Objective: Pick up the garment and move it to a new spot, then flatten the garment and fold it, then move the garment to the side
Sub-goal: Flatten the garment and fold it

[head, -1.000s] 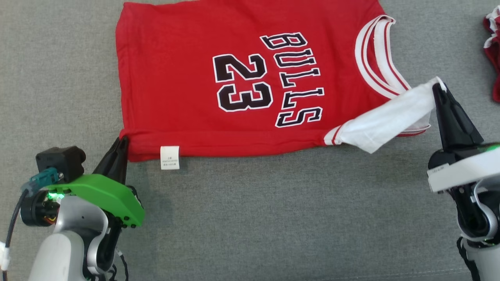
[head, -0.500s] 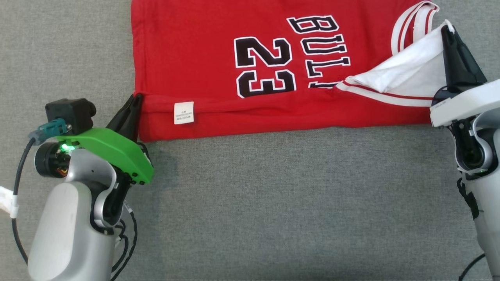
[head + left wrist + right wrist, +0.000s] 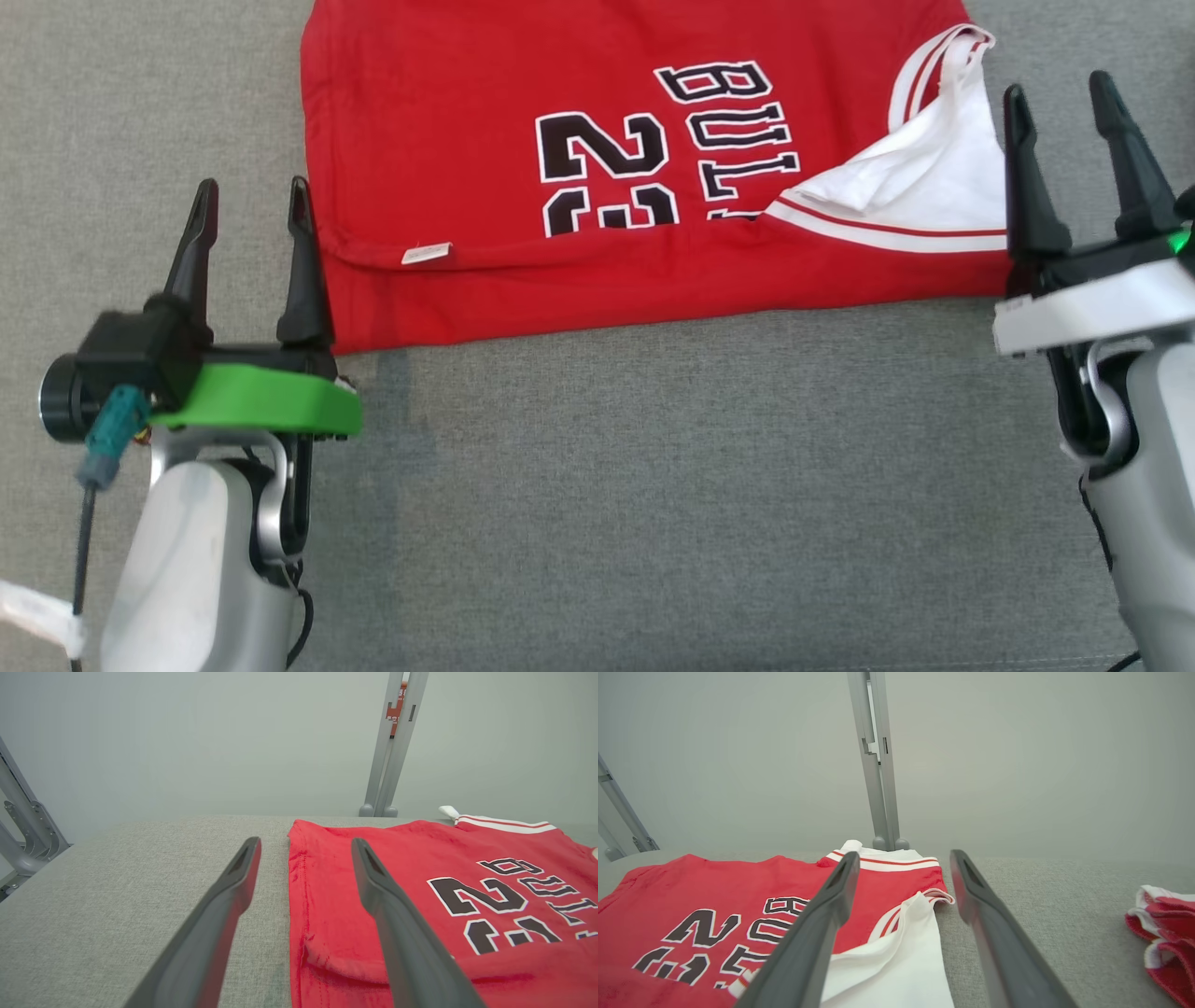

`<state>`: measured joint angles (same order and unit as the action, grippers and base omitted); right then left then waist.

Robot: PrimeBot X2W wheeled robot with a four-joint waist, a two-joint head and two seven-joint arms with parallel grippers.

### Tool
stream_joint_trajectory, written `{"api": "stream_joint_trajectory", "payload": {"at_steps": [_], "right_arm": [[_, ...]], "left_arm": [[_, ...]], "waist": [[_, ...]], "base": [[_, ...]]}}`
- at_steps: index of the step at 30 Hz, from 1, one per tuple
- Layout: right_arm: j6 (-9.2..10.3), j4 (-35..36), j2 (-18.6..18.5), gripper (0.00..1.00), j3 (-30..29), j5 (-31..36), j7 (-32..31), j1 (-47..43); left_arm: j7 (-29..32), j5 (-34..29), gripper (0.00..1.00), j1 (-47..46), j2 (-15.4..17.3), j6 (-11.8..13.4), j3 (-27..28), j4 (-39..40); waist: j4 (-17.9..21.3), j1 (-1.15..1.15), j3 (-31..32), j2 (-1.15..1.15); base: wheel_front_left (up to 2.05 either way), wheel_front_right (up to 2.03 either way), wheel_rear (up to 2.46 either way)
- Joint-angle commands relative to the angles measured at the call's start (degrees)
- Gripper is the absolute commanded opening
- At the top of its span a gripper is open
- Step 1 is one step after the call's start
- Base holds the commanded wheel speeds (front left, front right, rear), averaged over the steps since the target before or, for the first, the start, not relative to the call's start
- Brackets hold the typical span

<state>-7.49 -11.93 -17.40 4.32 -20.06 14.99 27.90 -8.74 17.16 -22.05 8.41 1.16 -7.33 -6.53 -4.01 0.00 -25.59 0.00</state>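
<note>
**Both tools release folded jersey**

The left tool (image 3: 253, 187) stands wide apart with nothing between its fingers. It straddles the hem end of the red jersey (image 3: 467, 112), one finger over the cloth and the other over the bare grey counter (image 3: 653, 467). The right tool (image 3: 1057, 86), equally wide and empty, straddles the shoulder end, with one finger above a turned-over white flap (image 3: 934, 187) and the other above the counter. A second ago both tools were pinched shut on the jersey's near edge, one at each end. That edge now lies doubled over onto the front, covering the lower part of the black "23". A small white label (image 3: 427, 253) sits at the fold, close to the left tool. The jersey lies flat toward the counter's far edge. A second red-and-white garment (image 3: 1167, 919) lies crumpled toward the counter's right edge, well apart from the jersey.
</note>
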Motion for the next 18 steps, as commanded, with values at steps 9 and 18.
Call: {"api": "stream_joint_trajectory", "payload": {"at_steps": [9,18], "right_arm": [[0.0,10.6,3.8,1.0,-2.9,4.6,0.2,-14.4],[0.0,15.2,6.3,1.0,-3.7,5.3,-1.4,-22.3]], "left_arm": [[-6.3,-3.3,1.0,8.5,-0.7,2.5,0.9,-0.5],[-6.5,-4.7,1.0,14.6,-1.6,3.0,1.2,0.1]], "waist": [[3.4,0.0,5.7,0.0],[4.8,0.0,8.6,0.0]], "base": [[0.0,0.0,0.0],[0.0,0.0,0.0]]}}
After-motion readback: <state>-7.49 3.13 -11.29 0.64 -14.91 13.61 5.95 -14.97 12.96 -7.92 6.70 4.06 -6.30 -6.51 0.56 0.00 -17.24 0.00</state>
